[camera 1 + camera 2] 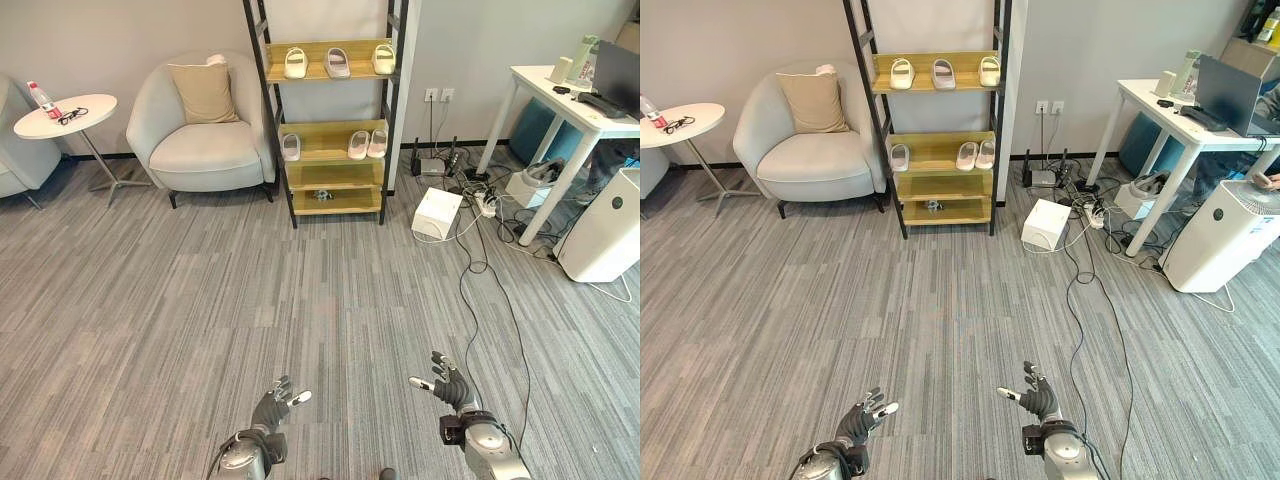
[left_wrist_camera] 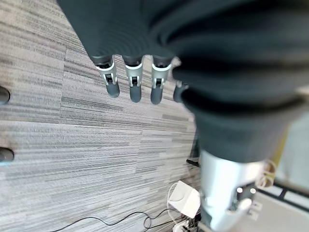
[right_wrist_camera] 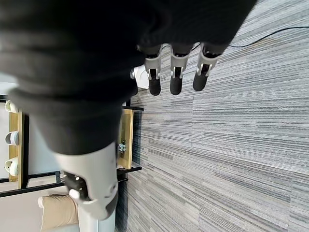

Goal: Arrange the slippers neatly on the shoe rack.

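Note:
The shoe rack stands against the far wall, black-framed with wooden shelves. Three pale slippers lie on its upper shelf. On the middle shelf a single slipper sits at the left and a pair at the right. A small dark object rests on the lowest shelf. My left hand hangs low at the bottom of the view, fingers straight and holding nothing. My right hand hovers beside it, also open and empty. Both are far from the rack, over grey carpet.
A beige armchair with a cushion stands left of the rack, and a round side table further left. To the right are a white box, floor cables, a white desk and a white appliance.

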Motion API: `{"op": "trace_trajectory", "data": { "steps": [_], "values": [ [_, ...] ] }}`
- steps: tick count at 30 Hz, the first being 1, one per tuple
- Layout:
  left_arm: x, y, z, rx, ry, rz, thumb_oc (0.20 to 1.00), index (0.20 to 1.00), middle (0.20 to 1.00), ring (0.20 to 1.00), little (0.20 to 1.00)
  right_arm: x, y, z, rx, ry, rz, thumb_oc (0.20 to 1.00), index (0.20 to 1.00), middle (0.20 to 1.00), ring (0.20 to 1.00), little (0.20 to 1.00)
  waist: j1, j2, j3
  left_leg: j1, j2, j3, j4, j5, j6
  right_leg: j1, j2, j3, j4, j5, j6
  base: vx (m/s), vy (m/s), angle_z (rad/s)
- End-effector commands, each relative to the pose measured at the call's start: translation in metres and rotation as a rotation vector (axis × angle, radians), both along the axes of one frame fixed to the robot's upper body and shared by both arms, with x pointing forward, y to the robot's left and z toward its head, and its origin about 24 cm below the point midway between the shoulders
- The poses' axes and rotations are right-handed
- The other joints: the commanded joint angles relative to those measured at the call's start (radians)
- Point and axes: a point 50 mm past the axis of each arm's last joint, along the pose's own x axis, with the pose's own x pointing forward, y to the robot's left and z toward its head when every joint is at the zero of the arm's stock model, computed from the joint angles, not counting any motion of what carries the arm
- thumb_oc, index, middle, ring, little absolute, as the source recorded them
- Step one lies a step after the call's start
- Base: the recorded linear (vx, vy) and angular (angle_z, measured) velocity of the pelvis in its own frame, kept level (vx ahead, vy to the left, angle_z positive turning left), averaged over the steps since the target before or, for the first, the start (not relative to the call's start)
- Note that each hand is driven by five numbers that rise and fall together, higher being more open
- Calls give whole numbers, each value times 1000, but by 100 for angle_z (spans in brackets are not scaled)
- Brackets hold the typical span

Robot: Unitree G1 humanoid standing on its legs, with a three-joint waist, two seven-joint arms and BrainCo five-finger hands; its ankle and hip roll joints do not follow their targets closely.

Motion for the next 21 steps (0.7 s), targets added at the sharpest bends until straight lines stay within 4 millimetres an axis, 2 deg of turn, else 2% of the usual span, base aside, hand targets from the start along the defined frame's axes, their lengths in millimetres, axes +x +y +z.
{"op": "trace_trajectory", "data": {
  "steps": [1,9,15,21],
  "values": [
    [29,-1,15,8,-109,7,1000,1000,1000,1000,1000,19,10,20,46,-130,43,1000,1000,1000,1000,1000,5,-38,-35,-29,-6,-81,-8,-51,-30,6,-76,-13,1,-23,67,0,0,0],
    [31,-2,17,-28,-119,35,1000,1000,1000,1000,1000,18,13,18,74,-110,64,1000,1000,1000,1000,1000,9,-39,-35,-31,-4,-82,-8,-48,-31,6,-74,-15,1,-24,66,0,0,0],
    [30,0,15,-21,-109,28,1000,1000,1000,1000,1000,8,21,6,156,-30,109,1000,1000,1000,1000,1000,17,-44,-37,-30,-4,-90,-8,-48,-32,12,-76,-24,1,-29,66,0,0,0],
    [31,1,17,-20,-115,31,1000,1000,1000,1000,1000,11,23,8,160,-33,122,1000,1000,1000,1000,1000,20,-48,-31,-33,-7,-93,-8,-48,-31,11,-78,-25,1,-27,68,0,0,0]
  ]
}}
